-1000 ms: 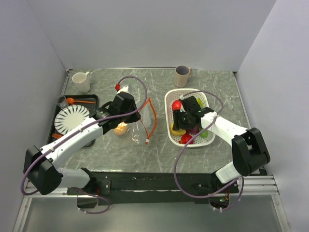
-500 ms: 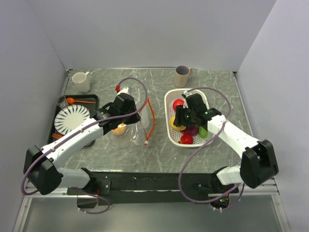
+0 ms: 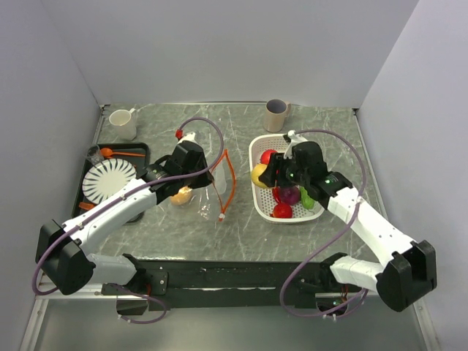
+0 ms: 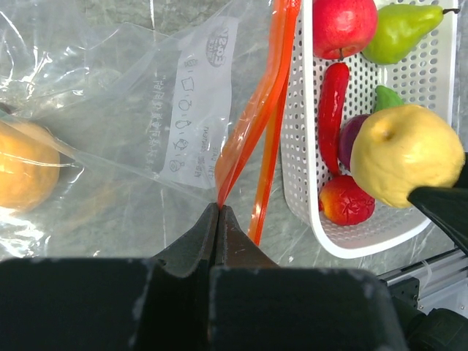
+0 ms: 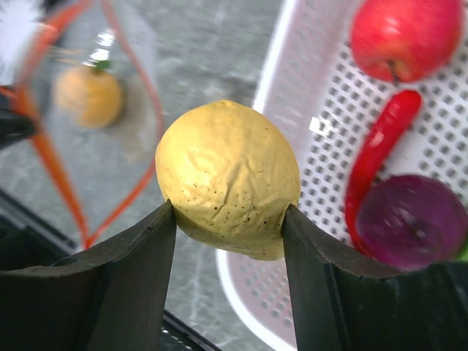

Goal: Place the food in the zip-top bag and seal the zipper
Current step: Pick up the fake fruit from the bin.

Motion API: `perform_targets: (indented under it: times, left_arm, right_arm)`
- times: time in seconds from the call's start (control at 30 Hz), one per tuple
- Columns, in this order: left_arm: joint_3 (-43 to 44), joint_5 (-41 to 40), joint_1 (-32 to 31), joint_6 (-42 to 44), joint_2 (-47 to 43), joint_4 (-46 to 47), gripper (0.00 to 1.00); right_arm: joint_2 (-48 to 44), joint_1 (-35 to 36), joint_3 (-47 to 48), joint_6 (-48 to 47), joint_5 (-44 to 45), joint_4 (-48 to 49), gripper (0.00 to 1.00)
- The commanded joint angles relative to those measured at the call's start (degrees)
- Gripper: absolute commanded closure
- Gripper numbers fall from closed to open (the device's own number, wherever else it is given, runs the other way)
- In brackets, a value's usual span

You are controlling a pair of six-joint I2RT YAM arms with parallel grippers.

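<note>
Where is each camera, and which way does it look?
Top: above, behind the robot, looking down on the table; left arm and right arm show.
Left wrist: on the left arm, facing down at the bag; left pincer pinches the zipper.
Right wrist: on the right arm, facing down; right pincer grips the yellow fruit.
Both share the yellow fruit and basket.

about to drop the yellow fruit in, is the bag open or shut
Open: the zipper strips gape apart; the left gripper pinches one.

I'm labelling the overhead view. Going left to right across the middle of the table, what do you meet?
plate → orange fruit → zipper → yellow fruit → purple vegetable → green pear
</note>
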Motion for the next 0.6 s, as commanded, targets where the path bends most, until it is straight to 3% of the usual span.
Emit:
perform_targets:
  times: [0.0, 0.23, 0.57]
  left_arm:
    - [0.3, 1.4, 0.2, 0.7, 0.1, 2.6, 0.99]
    - [0.0, 2.4, 0.2, 0.5, 0.6, 3.5, 0.99]
    - [0.4, 3.5, 0.2, 0.7, 1.7, 3.8, 0.99]
  right_arm:
    - [-2.4, 0.0, -0.9, 2.4, -6.5, 5.7, 0.67]
    - [-1.6, 1.9, -3.6, 7.3, -13.2, 13.4, 0.67]
    - [4.7, 8.3, -0.3, 9.6, -12.4, 16.2, 0.66]
